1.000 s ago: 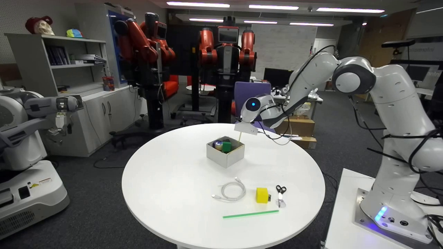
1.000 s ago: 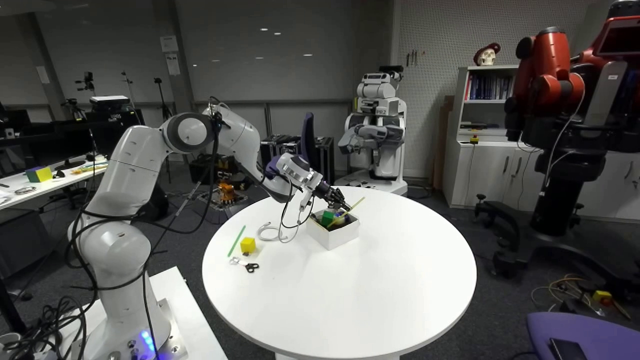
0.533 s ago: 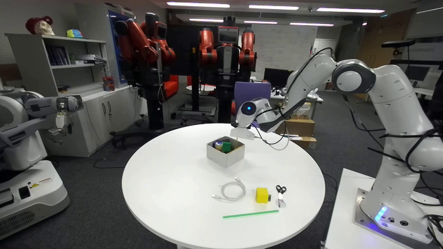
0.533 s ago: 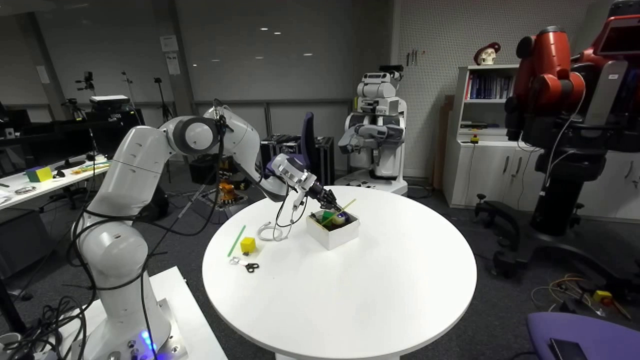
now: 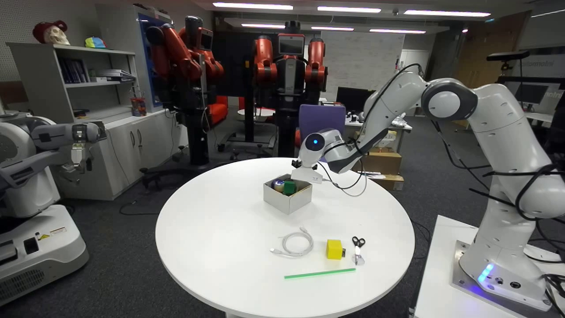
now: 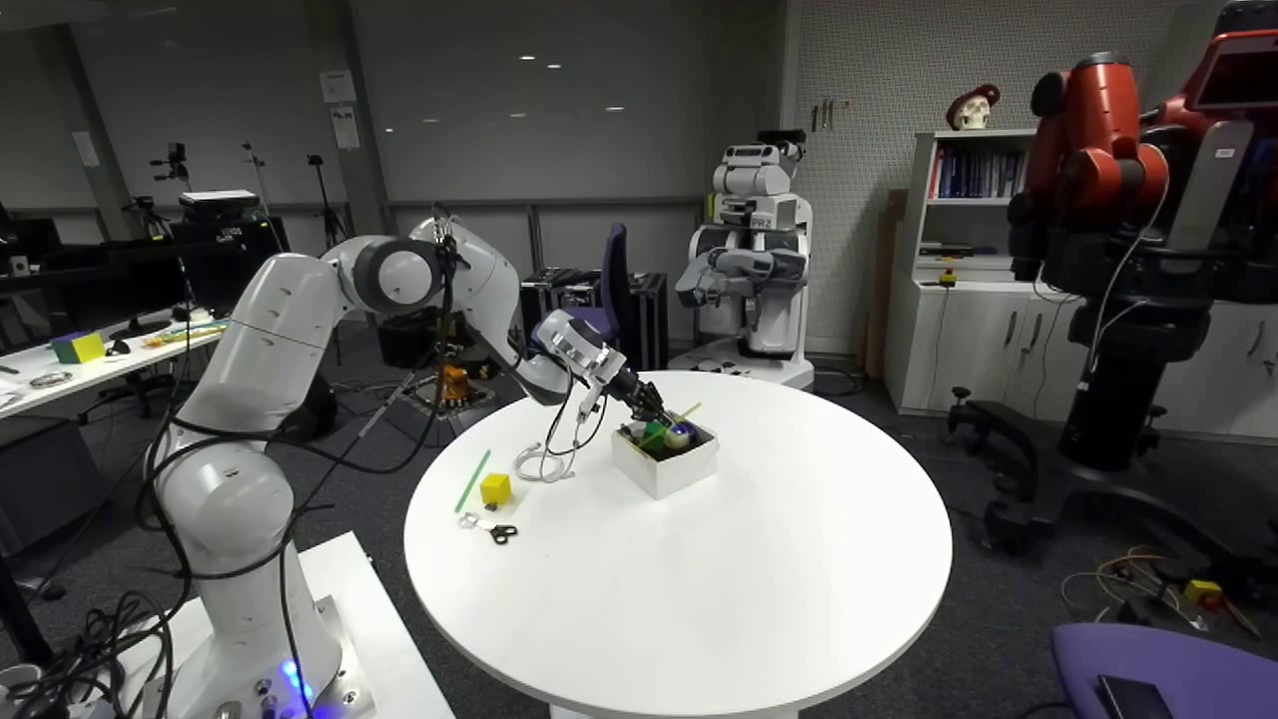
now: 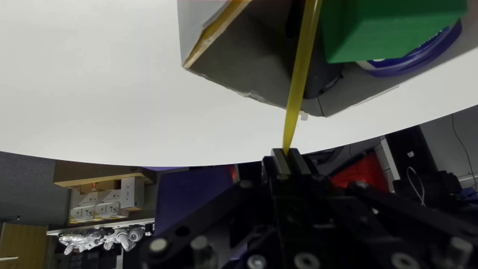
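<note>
A big round white table (image 5: 212, 238) fills the middle. A white robot arm (image 5: 503, 110), the only one over it, bends across in both exterior views. Toward the far side of the table, in an exterior view, stands a white box (image 5: 278, 201) with no lid on. The gripper (image 7: 286, 151) is by the box's rim, and its two fingers squeeze a long, thin yellow stick (image 7: 298, 71). In an exterior view the yellow stick (image 6: 691, 410) leans through the fingers: the low end slants left, down into the box, and the high end pokes out to the right. I can't tell if the low end touches anything. In an exterior view, nearer than the box, lie a green stick (image 5: 320, 273) and a looped white cable (image 5: 293, 254). Scissors (image 5: 356, 250) lie to the right. In the box, a blue-and-white round thing (image 6: 678, 435) and a green block (image 7: 388, 31) are close together. A yellow cube (image 5: 334, 250) sits between the cable and the scissors.
</note>
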Controlling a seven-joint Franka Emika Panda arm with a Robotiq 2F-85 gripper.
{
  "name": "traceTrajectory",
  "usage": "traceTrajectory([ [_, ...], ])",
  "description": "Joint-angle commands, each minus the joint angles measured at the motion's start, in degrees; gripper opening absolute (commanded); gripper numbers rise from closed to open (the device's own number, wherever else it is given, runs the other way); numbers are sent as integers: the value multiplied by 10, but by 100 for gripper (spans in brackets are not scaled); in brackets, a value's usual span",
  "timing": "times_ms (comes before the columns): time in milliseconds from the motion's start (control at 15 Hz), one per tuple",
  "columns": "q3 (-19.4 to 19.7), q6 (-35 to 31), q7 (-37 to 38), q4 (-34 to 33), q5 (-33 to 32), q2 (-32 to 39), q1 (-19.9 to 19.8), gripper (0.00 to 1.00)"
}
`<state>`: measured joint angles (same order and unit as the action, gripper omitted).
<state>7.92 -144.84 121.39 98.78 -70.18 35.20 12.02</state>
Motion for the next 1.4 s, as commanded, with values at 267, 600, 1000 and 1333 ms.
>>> traceTrajectory([
  [267, -22, 9, -14, -13, -7, 6, -20, 59],
  [600, -27, 4, -17, 1, -3, -8, -22, 96],
  [1000, -92, -16, -186, 96, 145, -81, -68, 100],
  [1333, -189, -3, -408, 182, 322, -153, -137, 100],
])
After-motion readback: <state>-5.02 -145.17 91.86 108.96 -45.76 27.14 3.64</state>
